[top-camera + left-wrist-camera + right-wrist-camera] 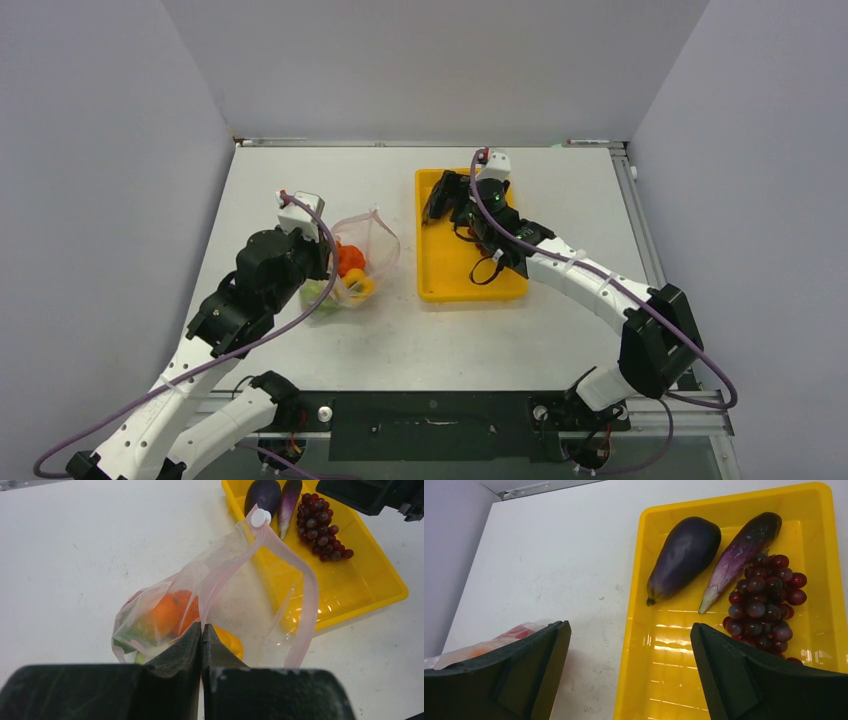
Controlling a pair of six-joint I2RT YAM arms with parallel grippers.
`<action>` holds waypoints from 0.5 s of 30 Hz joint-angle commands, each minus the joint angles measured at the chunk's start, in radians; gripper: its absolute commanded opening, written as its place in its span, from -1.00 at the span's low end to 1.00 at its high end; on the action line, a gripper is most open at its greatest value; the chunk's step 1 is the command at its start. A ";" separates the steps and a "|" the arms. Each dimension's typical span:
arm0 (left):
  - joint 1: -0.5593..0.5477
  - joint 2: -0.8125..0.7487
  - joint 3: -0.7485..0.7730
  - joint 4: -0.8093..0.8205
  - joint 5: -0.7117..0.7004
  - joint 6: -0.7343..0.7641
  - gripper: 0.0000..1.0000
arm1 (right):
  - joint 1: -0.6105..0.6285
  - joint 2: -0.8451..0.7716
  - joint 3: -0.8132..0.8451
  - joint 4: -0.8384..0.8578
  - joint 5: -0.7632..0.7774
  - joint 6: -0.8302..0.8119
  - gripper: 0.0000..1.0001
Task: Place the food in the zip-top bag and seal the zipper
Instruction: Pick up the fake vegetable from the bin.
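The zip-top bag (368, 248) lies left of the tray with its mouth held open; it holds orange peppers (165, 612), a yellow piece (231, 642) and green pieces (126, 641). My left gripper (201, 628) is shut on the bag's pink zipper (309, 595) at the near mouth edge; it also shows in the top view (328, 268). The white slider (259, 517) sits at the far end of the strip. Two purple eggplants (684, 555) (744, 547) and the grapes (764, 602) lie in the tray. My right gripper (629, 627) is open and empty above the tray's left rim, near the far end in the top view (442, 200).
The yellow tray (455, 285) stands right of the bag, close to its mouth. The bag's corner (499, 642) shows at the lower left of the right wrist view. Grey walls close in the table on three sides.
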 commanded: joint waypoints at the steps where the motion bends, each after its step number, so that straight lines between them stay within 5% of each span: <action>1: 0.009 -0.013 0.004 0.057 0.000 0.010 -1.00 | -0.026 0.052 0.001 0.084 -0.027 0.053 0.88; 15: 0.016 -0.011 0.001 0.057 0.006 0.010 -1.00 | -0.055 0.263 0.100 0.096 0.006 0.113 0.92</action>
